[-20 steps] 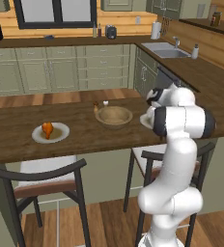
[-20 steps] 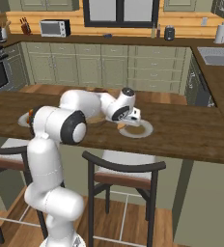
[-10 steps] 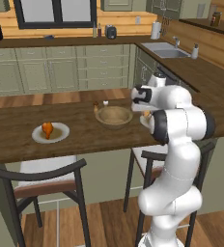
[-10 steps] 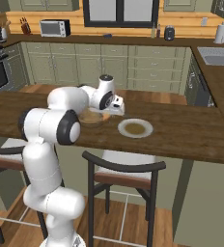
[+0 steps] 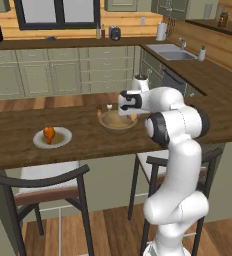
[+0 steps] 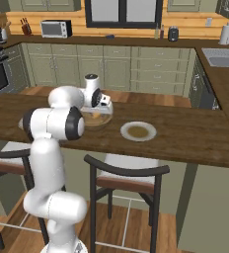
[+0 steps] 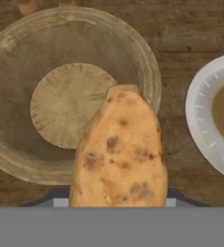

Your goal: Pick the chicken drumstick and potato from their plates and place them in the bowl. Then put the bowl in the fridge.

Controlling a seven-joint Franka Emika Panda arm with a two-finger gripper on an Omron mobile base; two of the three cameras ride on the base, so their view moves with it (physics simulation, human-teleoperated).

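the potato [image 7: 119,149] fills the lower middle of my hand view, held between my fingers, its tip hanging over the near rim of the wooden bowl [image 7: 17,144]. a second ago my arm was reaching out over the right-hand plate; now it has swung across and my hand [image 5: 133,102] sits above the bowl [image 5: 117,121], at centre frame in the left base view. that plate [image 6: 138,131] now lies bare, just right of centre in the right base view. so i judge the pick is done and the carry is nearly over: what is left for this piece is to let go over the bowl's middle, since the potato is closer to the rim than the centre.

my hand is clamped on the potato; the fingertips themselves are hidden behind it.

the hand view shows the bowl's floor is bare, and the edge of the bare plate [image 7: 205,130] at the right edge. the left base view gives what that view lacks: the chicken drumstick [image 5: 49,133] sitting on its own plate [image 5: 63,141] at the left, well apart from the bowl, on the dark wooden surface [image 5: 18,155]. the right base view shows my hand [image 6: 100,102] just over the bowl [image 6: 97,117], with my arm covering the left of the frame.
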